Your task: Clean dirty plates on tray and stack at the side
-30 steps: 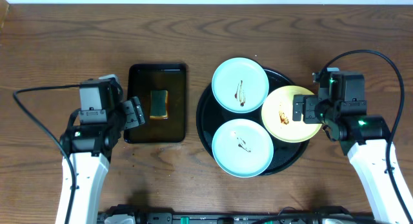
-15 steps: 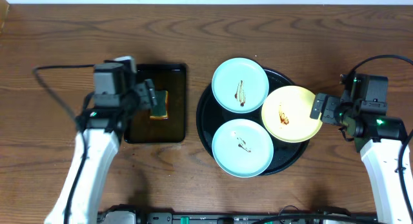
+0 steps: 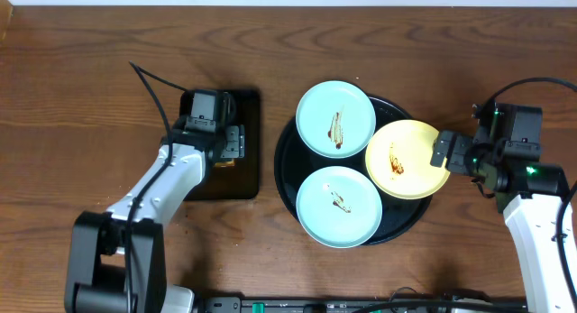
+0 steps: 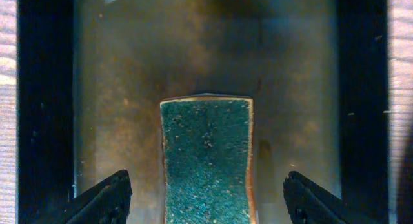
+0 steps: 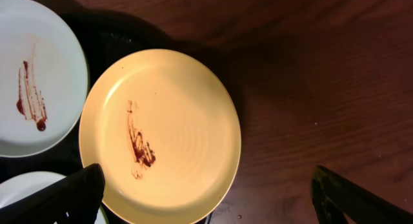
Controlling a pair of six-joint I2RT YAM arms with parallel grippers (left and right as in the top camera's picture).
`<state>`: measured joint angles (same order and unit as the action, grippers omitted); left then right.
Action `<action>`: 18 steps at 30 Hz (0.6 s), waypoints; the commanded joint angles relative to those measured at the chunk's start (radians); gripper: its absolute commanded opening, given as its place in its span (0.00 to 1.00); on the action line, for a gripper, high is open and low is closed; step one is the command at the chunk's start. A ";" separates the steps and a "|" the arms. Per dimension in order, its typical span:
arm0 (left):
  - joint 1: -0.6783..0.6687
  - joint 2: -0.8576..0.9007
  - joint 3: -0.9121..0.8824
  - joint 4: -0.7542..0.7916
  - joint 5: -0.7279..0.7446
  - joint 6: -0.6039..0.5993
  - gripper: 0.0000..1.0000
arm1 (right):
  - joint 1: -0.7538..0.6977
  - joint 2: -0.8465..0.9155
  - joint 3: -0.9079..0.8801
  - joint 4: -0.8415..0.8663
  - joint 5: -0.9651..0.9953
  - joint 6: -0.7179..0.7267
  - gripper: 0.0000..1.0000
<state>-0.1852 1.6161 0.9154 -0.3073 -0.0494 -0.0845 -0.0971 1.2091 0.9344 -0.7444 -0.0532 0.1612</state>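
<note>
Three smeared plates lie on the round black tray (image 3: 285,173): a pale blue one at the back (image 3: 335,117), a pale blue one at the front (image 3: 339,205), and a pale yellow one (image 3: 403,160) at the right. The yellow plate (image 5: 161,133) sits left of centre in the right wrist view. My right gripper (image 3: 445,152) is open, its jaws spread over the yellow plate's right edge (image 5: 205,198). My left gripper (image 3: 236,142) is open above a green sponge (image 4: 206,159), one jaw on each side of it.
The sponge lies in a dark rectangular tray (image 3: 222,182) holding murky water (image 4: 193,56), left of the round tray. Brown wooden table (image 3: 90,69) all around. A black cable (image 3: 149,83) loops over the table by the left arm.
My left arm swung right and forward, so its gripper now hovers over the sponge. My right gripper stayed by the yellow plate's right edge after drawing back from it earlier.
</note>
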 commanded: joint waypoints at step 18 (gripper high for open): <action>-0.002 0.106 0.018 0.014 -0.013 -0.003 0.42 | -0.005 0.000 0.020 -0.008 -0.008 0.018 0.99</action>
<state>-0.1852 1.7203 0.9154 -0.2955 -0.0586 -0.0811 -0.0971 1.2091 0.9344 -0.7483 -0.0532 0.1612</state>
